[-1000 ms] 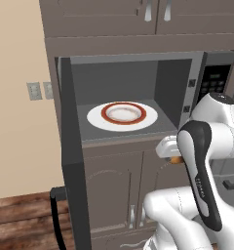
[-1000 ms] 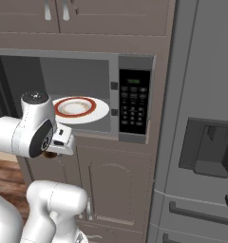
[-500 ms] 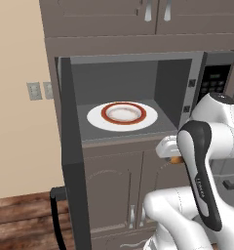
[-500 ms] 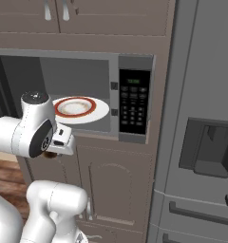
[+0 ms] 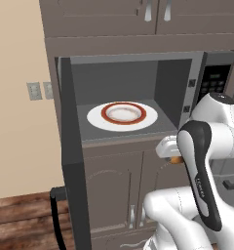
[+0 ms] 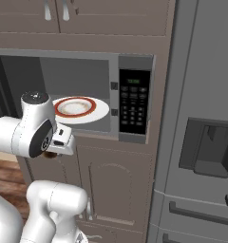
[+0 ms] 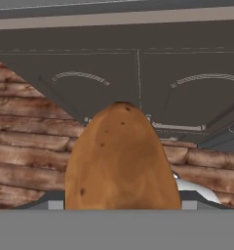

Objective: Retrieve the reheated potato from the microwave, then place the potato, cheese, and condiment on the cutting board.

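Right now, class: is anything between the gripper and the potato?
Nothing visible: the potato already sits in the gripper, outside the open microwave, whose plate lies bare.

No readable text anywhere. Microwave [image 6: 87, 95] keypad panel [image 6: 133, 108]: green display and rows of light button marks, too small and blurred to make out. Same panel in left base view, equally illegible. Nothing printed on plate [image 5: 122, 114], cabinet doors [image 6: 118, 185], or fridge [image 6: 201, 133].
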